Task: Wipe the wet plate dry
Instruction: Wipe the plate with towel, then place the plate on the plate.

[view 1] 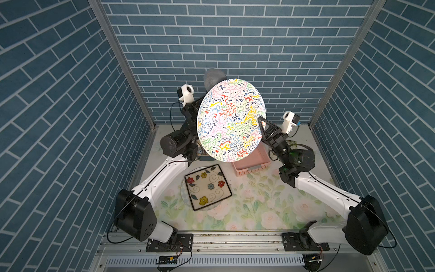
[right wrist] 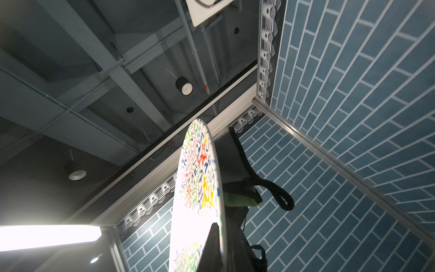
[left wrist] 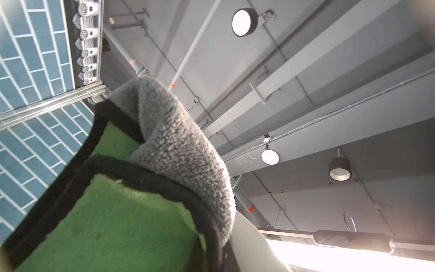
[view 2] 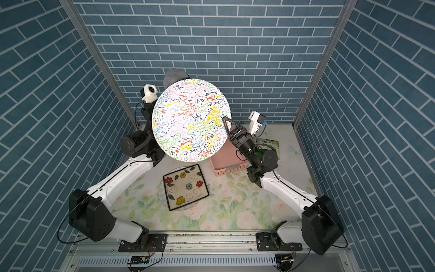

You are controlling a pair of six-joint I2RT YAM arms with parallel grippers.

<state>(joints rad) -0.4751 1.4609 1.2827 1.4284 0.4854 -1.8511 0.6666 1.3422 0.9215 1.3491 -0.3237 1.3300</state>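
Up high, the right gripper [view 1: 260, 121] pinches the right edge of the colorful plate [view 1: 231, 120]. On its far side, the left gripper [right wrist: 240, 192] squeezes the gray cloth [view 1: 213, 77].

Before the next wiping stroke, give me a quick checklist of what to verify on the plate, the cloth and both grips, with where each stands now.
1. Right jaws shut on the rim of the plate: ok.
2. Cloth held by the left jaws: ok. It fills the left wrist view, though the jaws themselves are hidden.
3. Cloth lying against the plate's back: ok, judging by the right wrist view.
4. Plate raised clear of the square plate and the pink basket: ok.
5. Patterned front face dry: cannot tell.
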